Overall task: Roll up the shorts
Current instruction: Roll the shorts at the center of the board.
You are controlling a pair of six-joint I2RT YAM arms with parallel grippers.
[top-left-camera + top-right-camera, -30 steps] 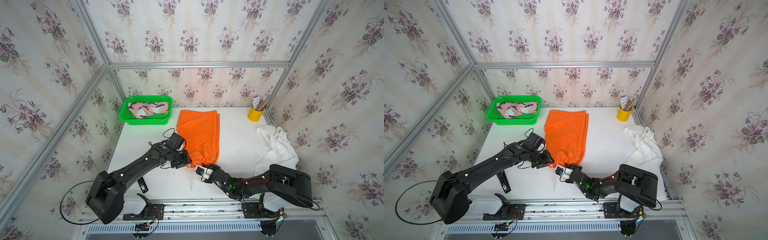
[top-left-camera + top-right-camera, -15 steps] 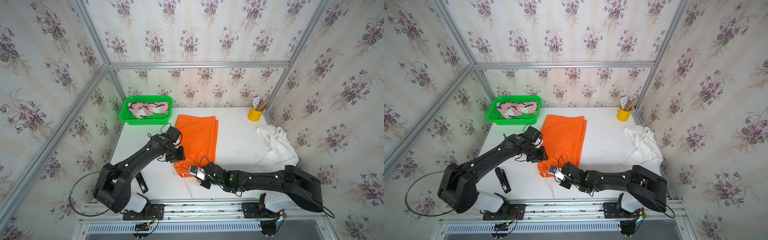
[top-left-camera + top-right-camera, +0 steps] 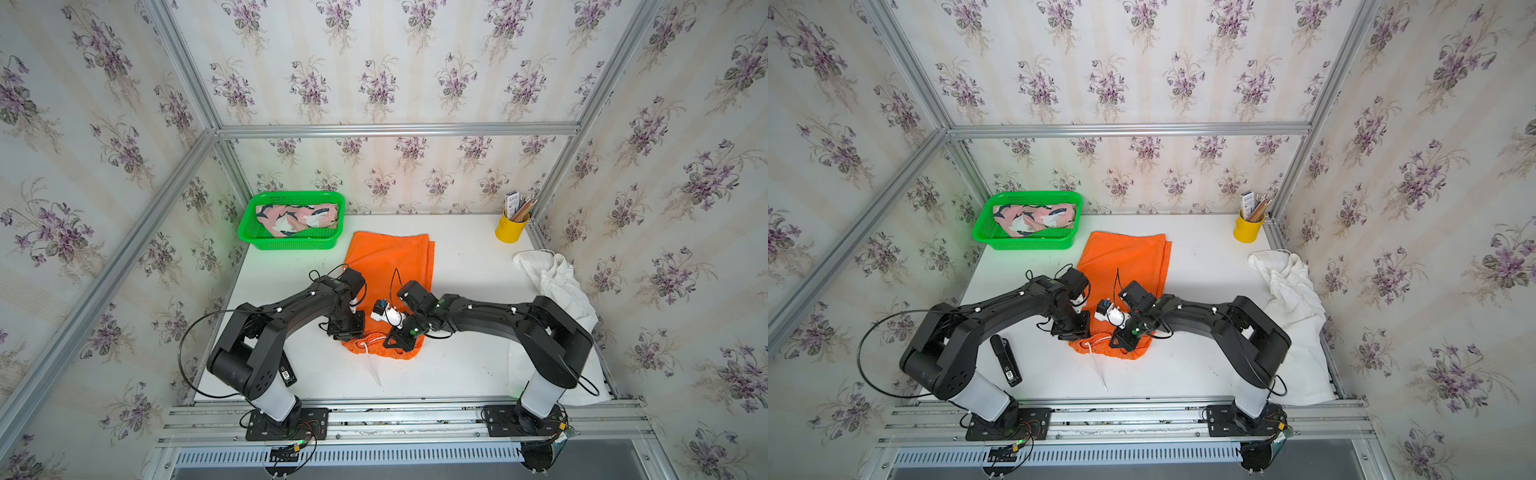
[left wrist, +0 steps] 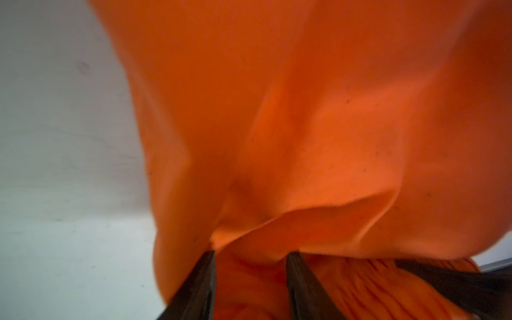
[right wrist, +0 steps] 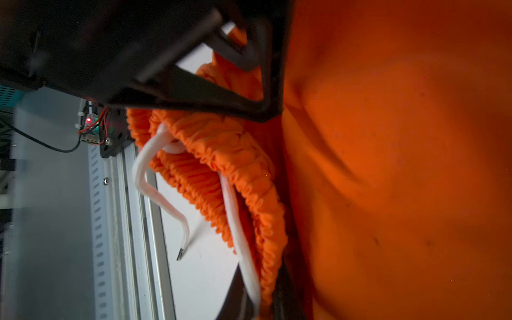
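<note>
BOTH ARMS AT THE WAISTBAND: my right gripper (image 5: 257, 302) is clamped tight on the ruffled waistband (image 5: 221, 166) of the orange shorts (image 3: 390, 266), while my left gripper (image 4: 252, 255) stands about half apart with orange cloth bunched between its fingers (image 4: 203, 279); whether it pinches, I cannot tell. To roll well, I judge both grippers should carry the waistband over level and together, keeping the tube tight and the string tucked in. The shorts lie lengthwise in the middle of the table (image 3: 457, 365), legs flat toward the back wall, near end bunched and raised, white drawstring (image 3: 374, 370) trailing forward. The pink printed shorts (image 3: 297, 218) sit in the green basket (image 3: 291, 245), and the white shorts (image 3: 557, 282) lie crumpled at my right
</note>
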